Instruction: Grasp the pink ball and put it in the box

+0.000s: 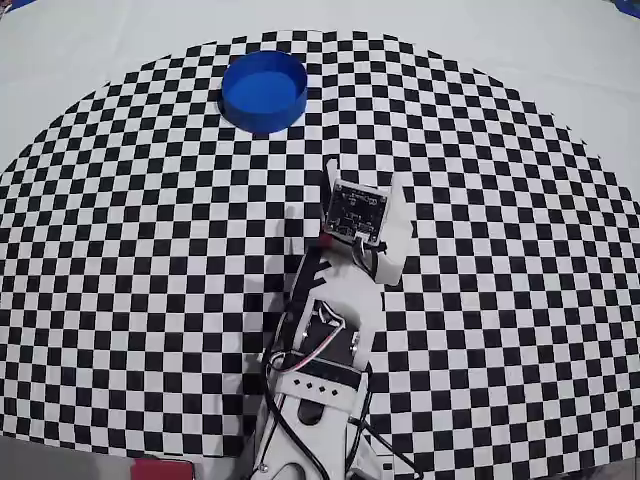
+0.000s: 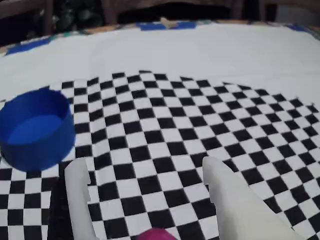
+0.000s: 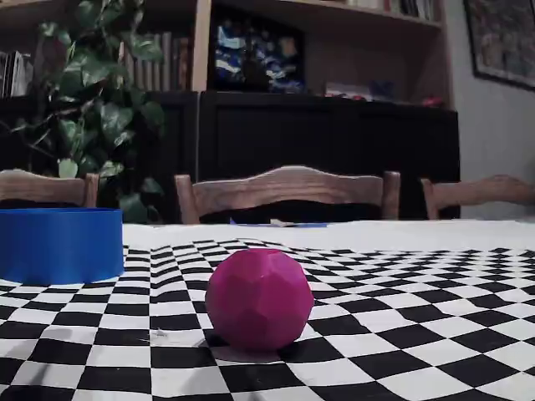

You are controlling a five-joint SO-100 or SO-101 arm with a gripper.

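Note:
The pink ball [image 3: 259,296] rests on the checkered mat, large in the fixed view, apart from the box. In the wrist view only the top of the pink ball [image 2: 157,234] shows at the bottom edge, between the bases of my white fingers. My gripper [image 2: 144,165] is open, held above the ball without touching it. The box [image 2: 36,131], a round blue tub, stands ahead to the left in the wrist view. From overhead the box [image 1: 263,90] sits at the mat's far edge, up and left of my gripper [image 1: 365,178], which hides the ball.
The checkered mat [image 1: 500,250] lies on a white tablecloth [image 1: 560,50]. Wooden chairs [image 3: 288,190], a dark shelf and a plant [image 3: 100,109] stand beyond the table's far edge. The arm's base and cables [image 1: 315,400] fill the near middle of the overhead view.

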